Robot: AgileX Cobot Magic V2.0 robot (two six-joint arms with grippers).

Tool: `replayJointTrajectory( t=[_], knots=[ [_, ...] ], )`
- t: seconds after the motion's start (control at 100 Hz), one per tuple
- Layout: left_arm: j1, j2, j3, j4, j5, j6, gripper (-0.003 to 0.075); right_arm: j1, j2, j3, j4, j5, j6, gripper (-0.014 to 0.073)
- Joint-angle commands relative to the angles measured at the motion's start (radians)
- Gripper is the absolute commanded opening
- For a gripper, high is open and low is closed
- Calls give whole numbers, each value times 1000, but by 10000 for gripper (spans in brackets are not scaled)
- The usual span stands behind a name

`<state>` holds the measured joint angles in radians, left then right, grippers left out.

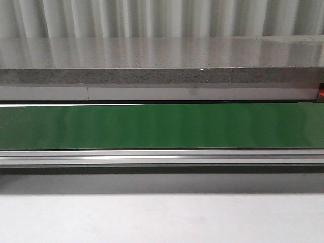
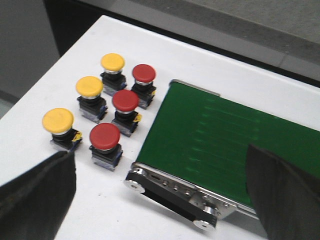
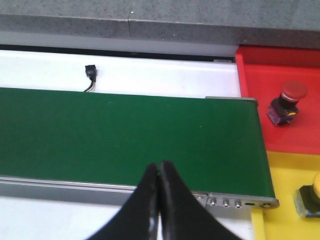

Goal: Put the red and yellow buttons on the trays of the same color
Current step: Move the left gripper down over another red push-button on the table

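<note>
Green conveyor belt (image 3: 125, 135) beneath right gripper (image 3: 160, 172) pressed closed and empty, left gripper (image 2: 160, 187) spread wide near buttons (image 2: 105, 136).

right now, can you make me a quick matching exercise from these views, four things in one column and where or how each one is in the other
Things:
1. left gripper
2. right gripper
3. red button in the right wrist view
4. six buttons in the left wrist view

States or places:
A. shut, holding nothing
B. on the white table beside the belt's end
C. open, holding nothing
D. on the red tray

Pairs: 1-C, 2-A, 3-D, 4-B
</note>
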<state>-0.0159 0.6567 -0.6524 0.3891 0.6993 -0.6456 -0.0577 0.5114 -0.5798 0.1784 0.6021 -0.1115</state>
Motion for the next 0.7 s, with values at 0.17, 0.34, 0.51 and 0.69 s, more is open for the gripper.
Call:
replayJointTrajectory(
  t=[0.17, 0.34, 0.51, 0.69],
  knots=[
    [173, 249, -96, 1, -88, -28, 659, 3, -1, -26, 5, -73, -8, -67],
    [258, 415, -124, -36, -164, -28, 659, 3, -1, -26, 5, -73, -8, -67],
    [299, 577, -158, -45, -166, -28, 659, 3, -1, -26, 5, -73, -8, -67],
    [298, 678, -179, -50, -228, -28, 659, 3, -1, -26, 5, -73, -8, -67]
  ],
)
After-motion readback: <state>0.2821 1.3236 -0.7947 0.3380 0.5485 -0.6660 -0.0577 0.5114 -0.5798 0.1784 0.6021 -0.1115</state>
